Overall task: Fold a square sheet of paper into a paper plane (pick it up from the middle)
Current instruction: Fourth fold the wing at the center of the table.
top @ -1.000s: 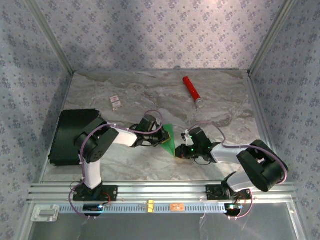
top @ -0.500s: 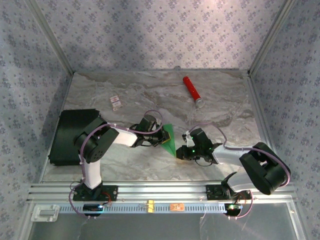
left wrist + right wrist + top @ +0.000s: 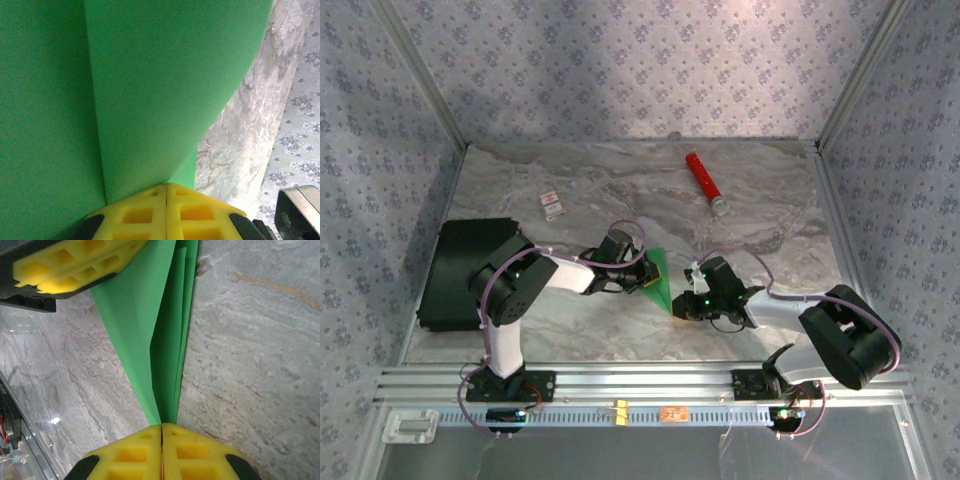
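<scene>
The bright green square sheet of paper (image 3: 659,272) is folded into a narrow pointed wedge with layered creases and hangs just above the table's middle. My left gripper (image 3: 648,284) is shut on its left side; in the left wrist view the paper (image 3: 150,90) rises from the closed yellow fingertips of that gripper (image 3: 166,186). My right gripper (image 3: 677,303) is shut on the pointed near end. In the right wrist view the paper's folds (image 3: 167,340) run away from the right gripper (image 3: 161,426), with the left gripper's yellow fingers (image 3: 75,265) pressed on the far edge.
A red cylinder (image 3: 704,183) lies at the back right. A black flat box (image 3: 470,272) sits at the left edge beside the left arm. A small white card (image 3: 551,205) lies at the back left. Metal frame rails (image 3: 620,380) border the marble table.
The right arm's elbow has swung slightly and its gripper has edged a little to the right, still on the paper. The left arm and the paper have barely moved.
</scene>
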{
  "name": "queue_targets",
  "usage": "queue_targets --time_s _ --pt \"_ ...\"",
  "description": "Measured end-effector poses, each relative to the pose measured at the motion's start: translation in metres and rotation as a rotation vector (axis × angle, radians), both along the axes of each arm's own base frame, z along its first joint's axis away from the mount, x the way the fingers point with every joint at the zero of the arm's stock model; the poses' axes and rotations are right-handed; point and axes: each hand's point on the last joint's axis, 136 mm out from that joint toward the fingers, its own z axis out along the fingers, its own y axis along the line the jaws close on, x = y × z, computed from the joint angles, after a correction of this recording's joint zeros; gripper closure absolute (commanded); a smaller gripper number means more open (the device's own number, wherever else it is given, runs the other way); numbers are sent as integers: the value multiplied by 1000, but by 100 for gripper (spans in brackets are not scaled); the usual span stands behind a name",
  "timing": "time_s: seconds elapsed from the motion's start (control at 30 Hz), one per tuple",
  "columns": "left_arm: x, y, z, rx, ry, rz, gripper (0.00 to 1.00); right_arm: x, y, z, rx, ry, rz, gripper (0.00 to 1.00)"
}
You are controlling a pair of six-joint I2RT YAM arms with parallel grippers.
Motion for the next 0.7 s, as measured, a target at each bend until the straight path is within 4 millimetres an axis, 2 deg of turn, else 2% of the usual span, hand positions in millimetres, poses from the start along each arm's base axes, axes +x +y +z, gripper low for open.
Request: queue_targets --time_s 0.2,0.4,0.53,0.7 --pt "-1 -1 0 -6 0 -6 94 -3 -2 1 -3 4 0 88" --pt "0 -1 0 -6 0 -5 94 -15 -12 7 -25 32 -4 85" --pt "0 -1 0 -6 0 -5 94 -13 -12 19 -13 14 -9 91" --pt "0 -1 0 -6 0 -5 94 3 3 35 16 -3 0 94"
